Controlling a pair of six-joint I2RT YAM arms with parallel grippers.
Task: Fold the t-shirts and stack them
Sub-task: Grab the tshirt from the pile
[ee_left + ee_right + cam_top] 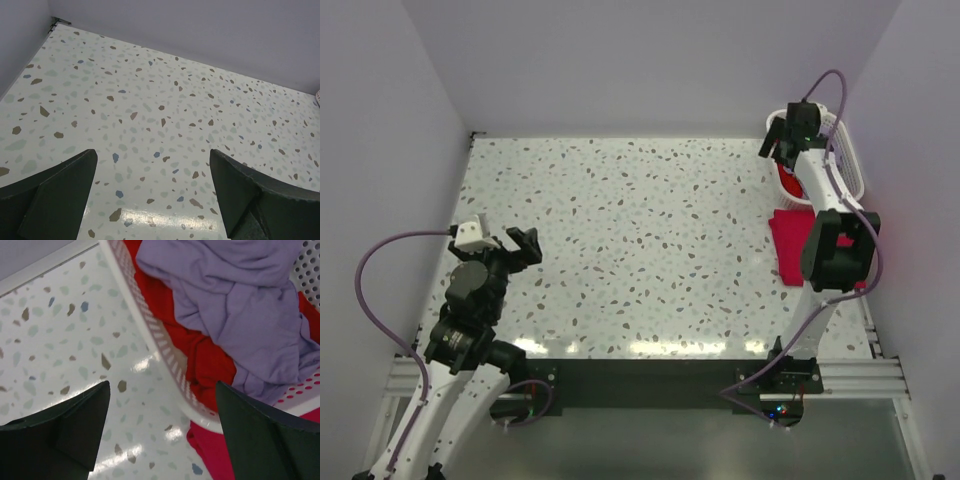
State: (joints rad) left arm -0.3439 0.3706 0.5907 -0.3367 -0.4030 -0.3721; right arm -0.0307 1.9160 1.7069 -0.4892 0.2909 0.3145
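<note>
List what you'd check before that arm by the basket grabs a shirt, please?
1. Right pincer open: ok.
2. Pale lavender fabric t-shirt lies on top in the white plastic lattice basket: ok.
3. Pincer centred over that shirt: not ok, it hangs over the basket rim.
4. Left pincer open, over the speckled table: ok.
5. Crimson-pink fabric shirt beside the basket neatly folded: cannot tell.

At the table [640, 240]'s far right we find the basket [856, 172]; inside, an upper shirt [235, 305] lies on a lower shirt [210, 362], a third shirt [786, 246] flat just before it.
</note>
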